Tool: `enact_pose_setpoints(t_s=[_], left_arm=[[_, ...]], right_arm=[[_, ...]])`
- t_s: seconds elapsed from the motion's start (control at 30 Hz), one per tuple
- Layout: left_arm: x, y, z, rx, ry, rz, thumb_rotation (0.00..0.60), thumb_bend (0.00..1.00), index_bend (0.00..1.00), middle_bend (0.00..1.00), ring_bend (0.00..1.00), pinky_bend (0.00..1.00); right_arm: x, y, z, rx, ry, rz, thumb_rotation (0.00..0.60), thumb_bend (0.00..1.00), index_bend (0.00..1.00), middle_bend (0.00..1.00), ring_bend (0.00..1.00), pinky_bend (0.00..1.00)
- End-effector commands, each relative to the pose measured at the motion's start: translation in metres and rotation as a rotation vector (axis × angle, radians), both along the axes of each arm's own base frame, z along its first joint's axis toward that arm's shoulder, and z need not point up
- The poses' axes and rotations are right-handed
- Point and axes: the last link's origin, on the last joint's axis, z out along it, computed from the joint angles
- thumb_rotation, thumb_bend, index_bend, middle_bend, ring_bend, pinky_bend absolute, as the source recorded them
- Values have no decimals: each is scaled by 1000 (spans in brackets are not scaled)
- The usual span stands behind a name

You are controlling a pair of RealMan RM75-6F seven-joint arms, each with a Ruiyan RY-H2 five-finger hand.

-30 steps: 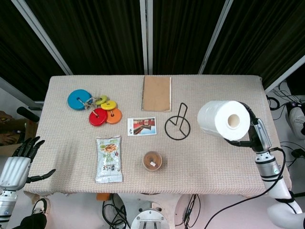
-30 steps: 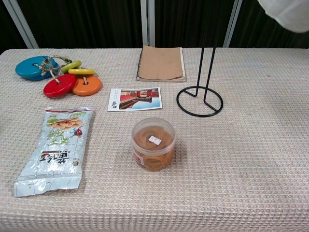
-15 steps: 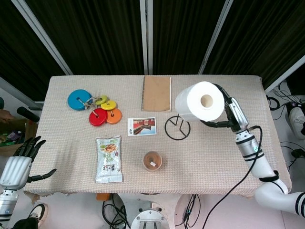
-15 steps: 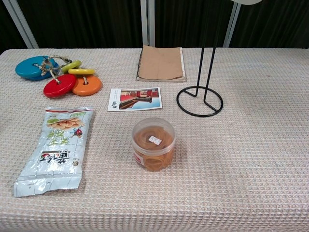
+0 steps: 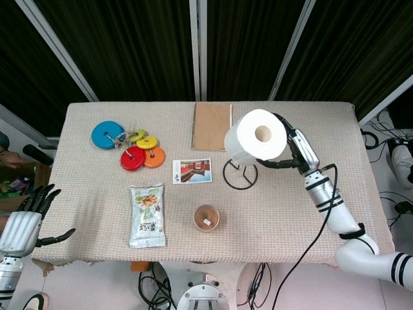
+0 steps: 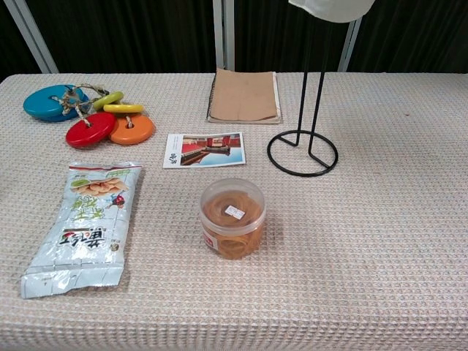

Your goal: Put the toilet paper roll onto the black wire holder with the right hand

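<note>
My right hand point(image 5: 292, 150) grips a white toilet paper roll point(image 5: 255, 136), its core hole facing up in the head view. The roll hangs over the black wire holder point(image 5: 240, 175), hiding the holder's upright from above. In the chest view only the roll's underside point(image 6: 330, 8) shows at the top edge, directly above the holder's two upright wires point(image 6: 312, 88) and ring base point(image 6: 302, 153). Whether the wires have entered the core cannot be told. My left hand point(image 5: 27, 219) hangs open off the table's near left corner, holding nothing.
A brown notebook point(image 5: 212, 126) lies behind the holder, a postcard point(image 5: 192, 171) to its left. A round tub of rubber bands point(image 5: 206, 217) stands in front. A snack packet point(image 5: 147, 216) and coloured discs on cord point(image 5: 128, 145) occupy the left half.
My right hand has carried the roll leftward from the table's right side until it sits over the holder. The left hand has stayed put.
</note>
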Motion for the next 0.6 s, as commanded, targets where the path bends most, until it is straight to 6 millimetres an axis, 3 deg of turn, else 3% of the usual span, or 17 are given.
enact_pose_setpoints(t_s=[0.03,0.43,0.53,0.6], left_arm=[[0,0,-1,-5,-4,1,261,101,107,47,42,196],[-2,0,-2,-4,-10,4,260,100,107,47,42,197],[-3,0,-2,-4,-10,5,260,101,107,47,43,197],[-3,-1,-1,0,-10,4,260,100,107,47,43,197]], right_arm=[[-1,-6,-8,28,9,-24,600,238,569,412,307,314],[-24,-8,-42,95,64,-80,600,237,500,381,282,293],[-30,-8,-50,112,77,-87,600,233,378,340,242,265],[-35,-8,-55,119,94,-84,600,228,198,277,186,224]])
